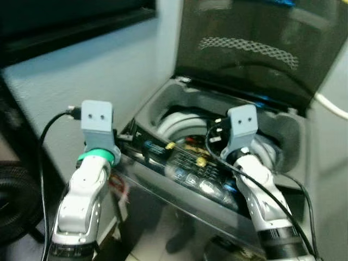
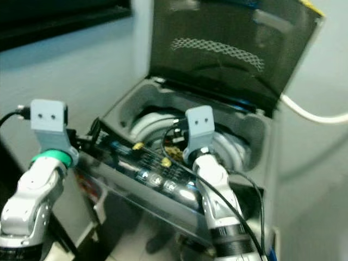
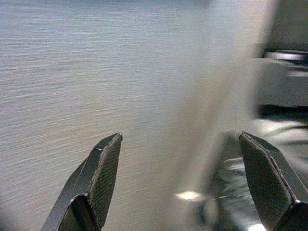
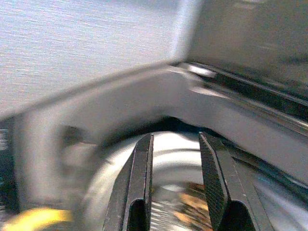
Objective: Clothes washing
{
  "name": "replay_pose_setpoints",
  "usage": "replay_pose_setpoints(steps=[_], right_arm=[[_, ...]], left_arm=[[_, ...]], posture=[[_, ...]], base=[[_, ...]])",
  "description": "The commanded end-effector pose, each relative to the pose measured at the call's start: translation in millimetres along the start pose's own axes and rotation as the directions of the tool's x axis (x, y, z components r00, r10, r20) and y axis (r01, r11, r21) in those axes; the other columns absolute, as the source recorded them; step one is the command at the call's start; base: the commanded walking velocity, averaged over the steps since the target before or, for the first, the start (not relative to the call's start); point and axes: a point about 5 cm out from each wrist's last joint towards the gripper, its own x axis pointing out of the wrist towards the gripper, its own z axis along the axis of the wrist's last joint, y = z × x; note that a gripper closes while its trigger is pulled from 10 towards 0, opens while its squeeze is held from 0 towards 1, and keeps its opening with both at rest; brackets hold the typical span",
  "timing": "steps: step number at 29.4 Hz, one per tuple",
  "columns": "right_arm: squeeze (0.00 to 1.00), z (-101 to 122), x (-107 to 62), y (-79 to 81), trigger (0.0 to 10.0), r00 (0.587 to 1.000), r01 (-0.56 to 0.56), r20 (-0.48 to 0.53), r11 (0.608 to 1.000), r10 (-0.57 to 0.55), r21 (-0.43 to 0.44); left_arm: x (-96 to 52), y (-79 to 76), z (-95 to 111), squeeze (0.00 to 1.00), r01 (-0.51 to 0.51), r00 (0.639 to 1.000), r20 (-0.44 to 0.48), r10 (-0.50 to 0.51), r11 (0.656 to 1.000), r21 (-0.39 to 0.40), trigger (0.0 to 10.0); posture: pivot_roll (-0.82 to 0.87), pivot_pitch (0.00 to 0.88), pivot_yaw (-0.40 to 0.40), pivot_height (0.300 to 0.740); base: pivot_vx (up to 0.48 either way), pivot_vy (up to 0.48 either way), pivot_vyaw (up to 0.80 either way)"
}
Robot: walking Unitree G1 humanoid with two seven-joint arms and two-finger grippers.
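The right gripper [image 4: 175,187] is held above the front edge of the washer [image 1: 163,109], its fingers [image 4: 139,183] set a narrow gap apart with nothing between them, and is aimed about level, forward over the drum [image 4: 168,159]. Something patterned in orange and brown is glimpsed past the fingertips, low in the drum; whether it is clothing cannot be told through the blur. The left gripper [image 3: 185,183] is raised beside the washer's left front corner, spread wide and empty, facing the pale wall [image 3: 120,72].

The lid [image 1: 244,49] is propped upright at the back edge, so the drum mouth lies open. The control panel [image 1: 190,168] runs along the front edge, under and between the two wrists.

The step in hand is judged to be a turn away from the washer, with both grippers empty. The next move is likely to carry on the turn with the right gripper still raised, clear of the panel and of its own trailing cable [image 1: 272,196].
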Motion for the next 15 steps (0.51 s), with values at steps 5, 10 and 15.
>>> replay_pose_setpoints(steps=[5,10,15], right_arm=[[0.0,-5.7,-1.7,-4.3,10.0,1.0,0.015,-0.017,1.0,-0.016,-0.004],[0.0,-5.6,-1.3,-5.5,10.0,1.0,0.021,-0.016,1.0,-0.021,-0.005],[0.0,-4.9,-1.1,-6.0,10.0,1.0,0.026,-0.012,1.0,-0.026,-0.006]], left_arm=[[-0.6,-1.6,-2.7,0.0,0.006,1.0,-0.008,-0.006,1.0,0.002,10.0],[-0.2,-1.4,-3.0,0.0,0.005,1.0,-0.008,-0.005,1.0,0.006,10.0],[0.3,-0.5,-2.6,0.0,0.0,1.0,-0.005,0.0,1.0,0.01,10.0]], posture=[[-0.01,0.054,0.003,0.74],[-0.01,0.054,0.003,0.74],[-0.01,0.052,0.0,0.74]], base=[[0.0,0.0,0.8],[0.0,0.0,0.8],[0.0,0.0,0.8]])
